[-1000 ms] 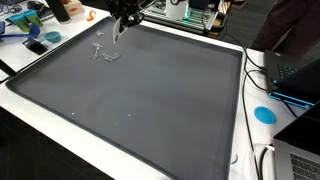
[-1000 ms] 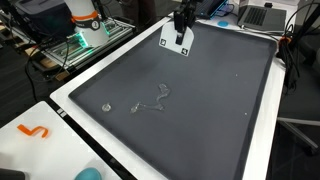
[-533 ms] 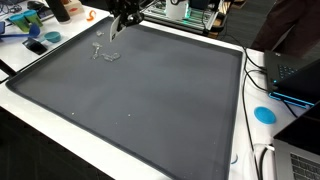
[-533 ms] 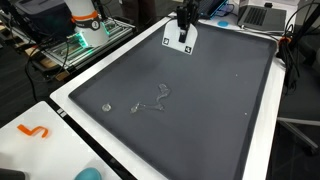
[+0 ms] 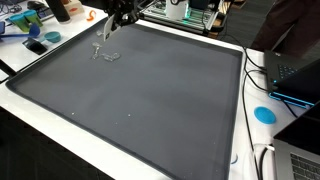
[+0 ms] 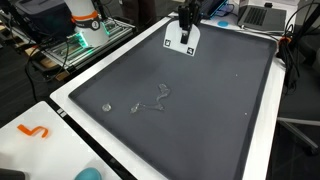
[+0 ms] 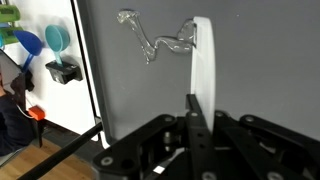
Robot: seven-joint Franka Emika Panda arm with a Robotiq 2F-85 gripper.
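End effector (image 6: 185, 27) is clamped shut on a white card (image 6: 180, 41), which hangs just below it. A clear squiggle (image 6: 154, 100) lies on the mat (image 6: 215, 110), well apart from the end effector.

Loads of room across the dark grey mat (image 6: 200, 110); just a clear twisted squiggle (image 6: 152, 100) and tiny clear bead (image 6: 107, 106) in the way.

No readable text, no labels or numbers — white card (image 6: 181, 42) printed black, illegible
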